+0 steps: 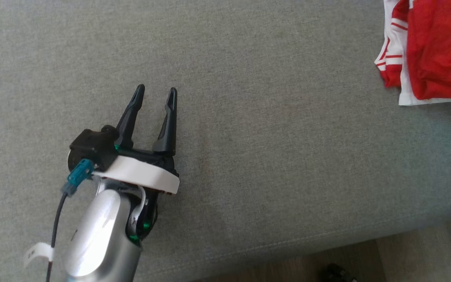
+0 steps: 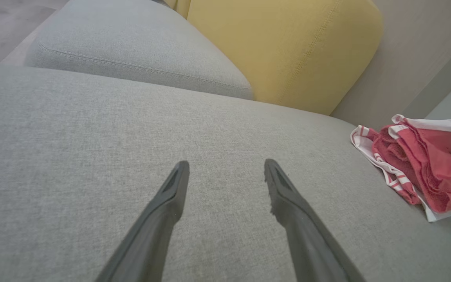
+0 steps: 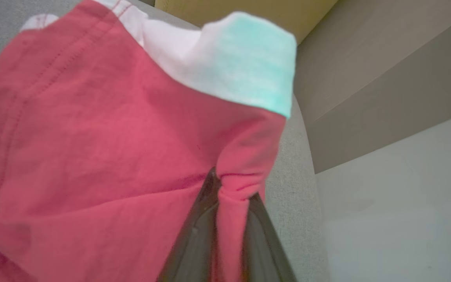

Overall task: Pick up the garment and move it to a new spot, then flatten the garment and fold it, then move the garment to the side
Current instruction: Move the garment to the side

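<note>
Head view: the left gripper [image 1: 157, 89] sits over the grey seat [image 1: 288, 156], its fingers spread wide, pointing up the frame, with nothing between them. The garment [image 1: 437, 51], red with white trim and thin red stripes, lies bunched at the upper right corner, well apart from the left gripper, and runs off the frame edge. A strip of floor [image 1: 366, 258] shows past the seat's front edge at the lower right. Left wrist view: the left gripper [image 2: 226, 164] is fully spread and empty above bare seat [image 2: 92, 137] fabric; whether the tips touch the fabric cannot be told. The garment [image 2: 433, 164] lies crumpled on the seat at the right edge. A yellow cushion [image 2: 288, 51] stands behind the seat, with a second grey cushion [image 2: 131, 47] beside it at the upper left. Right wrist view: the right gripper [image 3: 231, 192] is closed to a narrow gap on a fold of the garment [image 3: 92, 137]. Red fabric is pinched between the two fingers and spreads across the left and centre of the frame. A white band tinted pale turquoise edges the fabric at the top. Grey seat [image 3: 288, 188] shows just behind the pinched fold.
</note>
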Controlling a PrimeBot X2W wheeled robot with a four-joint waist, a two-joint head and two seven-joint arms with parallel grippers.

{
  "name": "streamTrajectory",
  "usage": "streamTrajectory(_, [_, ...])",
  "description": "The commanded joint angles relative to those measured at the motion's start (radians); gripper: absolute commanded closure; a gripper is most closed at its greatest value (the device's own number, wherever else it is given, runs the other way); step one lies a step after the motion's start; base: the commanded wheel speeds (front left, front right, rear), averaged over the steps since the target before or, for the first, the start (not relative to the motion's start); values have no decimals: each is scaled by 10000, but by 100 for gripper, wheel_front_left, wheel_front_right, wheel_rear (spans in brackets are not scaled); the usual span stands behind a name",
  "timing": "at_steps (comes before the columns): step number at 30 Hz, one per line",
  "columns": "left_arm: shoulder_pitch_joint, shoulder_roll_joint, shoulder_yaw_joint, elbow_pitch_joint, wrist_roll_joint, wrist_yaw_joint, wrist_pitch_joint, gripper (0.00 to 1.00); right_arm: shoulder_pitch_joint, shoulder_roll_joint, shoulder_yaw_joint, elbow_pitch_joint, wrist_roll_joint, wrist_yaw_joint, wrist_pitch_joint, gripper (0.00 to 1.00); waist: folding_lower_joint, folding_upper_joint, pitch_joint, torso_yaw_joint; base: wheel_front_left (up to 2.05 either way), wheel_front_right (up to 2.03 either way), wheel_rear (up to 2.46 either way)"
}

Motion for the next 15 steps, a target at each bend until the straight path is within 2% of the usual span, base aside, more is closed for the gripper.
streamTrajectory(1, [-311, 66, 274, -306, 75, -71, -122, 0, -108, -234, -104, -89, 16, 65, -27, 100, 0, 0, 67, 33, 0, 0, 0])
streamTrajectory(9, [-330, 66, 334, -262, 115, -105, -122, 0, -156, -4, -571, 89, -101, 65, -133, 100, 0, 0, 175, 127, 0, 0, 0])
streamTrajectory(11, [-327, 66, 333, -241, 88, -98, -122, 0, -137, 117, -728, 97, 4, 65, -230, 39, 0, 0, 140, 147, 0, 0, 0])
streamTrajectory(12, [-327, 66, 337, -233, 72, -92, -122, 0, -133, 208, -863, 113, 154, 65, -262, 2, 0, 0, 114, 151, 0, 0, 0])
streamTrajectory(15, [-315, 66, 345, -235, 26, -77, -122, 0, -129, 239, -949, 123, 96, 65, -247, 0, 0, 0, 10, 158, 0, 0, 0])
